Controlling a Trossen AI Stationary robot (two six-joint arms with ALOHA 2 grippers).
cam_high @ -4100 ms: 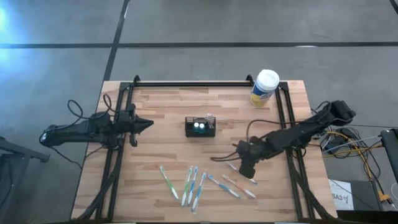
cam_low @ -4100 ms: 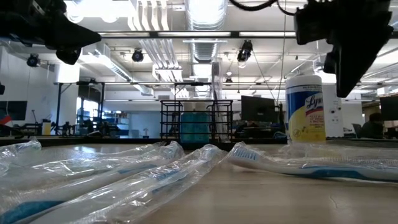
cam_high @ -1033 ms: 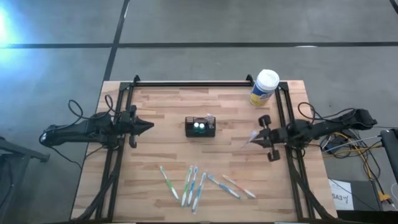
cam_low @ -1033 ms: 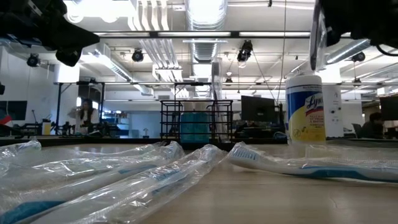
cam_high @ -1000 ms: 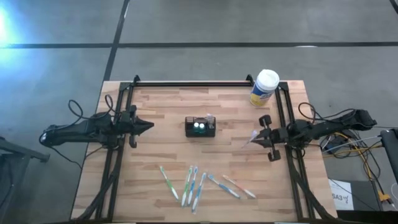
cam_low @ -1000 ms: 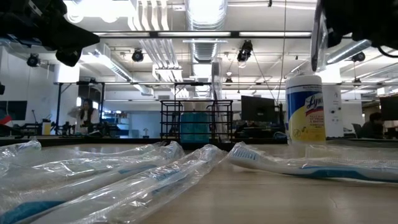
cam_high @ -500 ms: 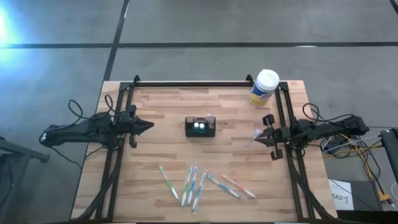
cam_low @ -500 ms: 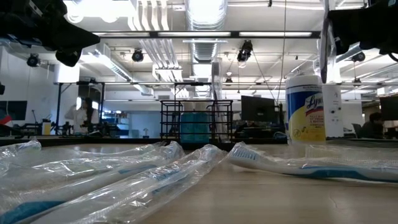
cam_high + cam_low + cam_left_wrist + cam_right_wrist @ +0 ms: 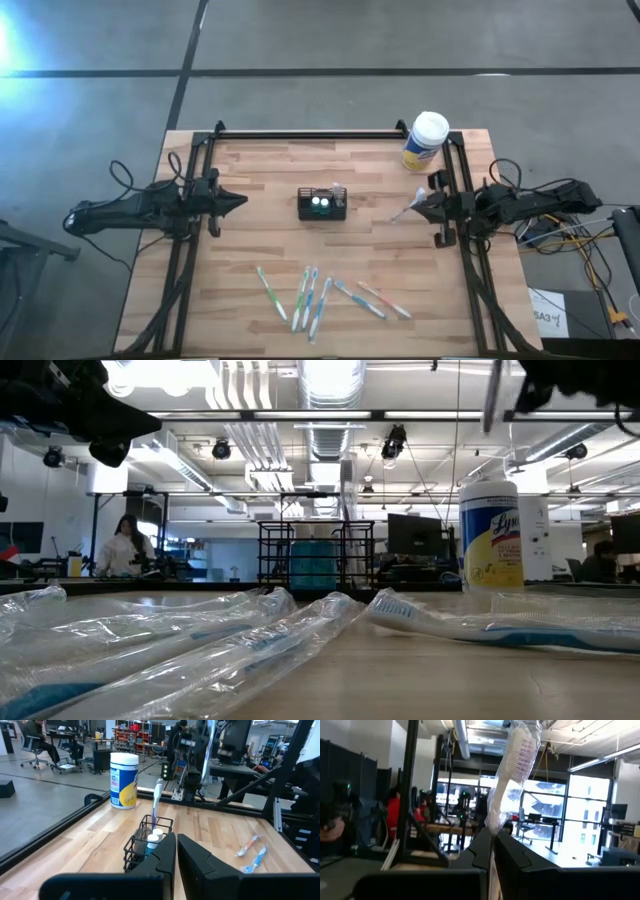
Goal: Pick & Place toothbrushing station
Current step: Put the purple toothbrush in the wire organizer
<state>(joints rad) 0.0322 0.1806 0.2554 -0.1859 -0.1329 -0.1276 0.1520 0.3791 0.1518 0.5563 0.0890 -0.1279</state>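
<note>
Wooden slats of the table (image 9: 260, 170) fill the high view: the toothbrushing station (image 9: 322, 205) stands at centre, well left of the right gripper (image 9: 418, 207), which is clenched on a wrapped toothbrush (image 9: 404, 213) at the right edge, while the left gripper (image 9: 236, 200) waits at the left with fingers together. Right wrist view: the wrapped toothbrush rises upright from the pinched fingers (image 9: 485, 845), so carrying it level and lowering it handle-first into the caddy seems wise.
</note>
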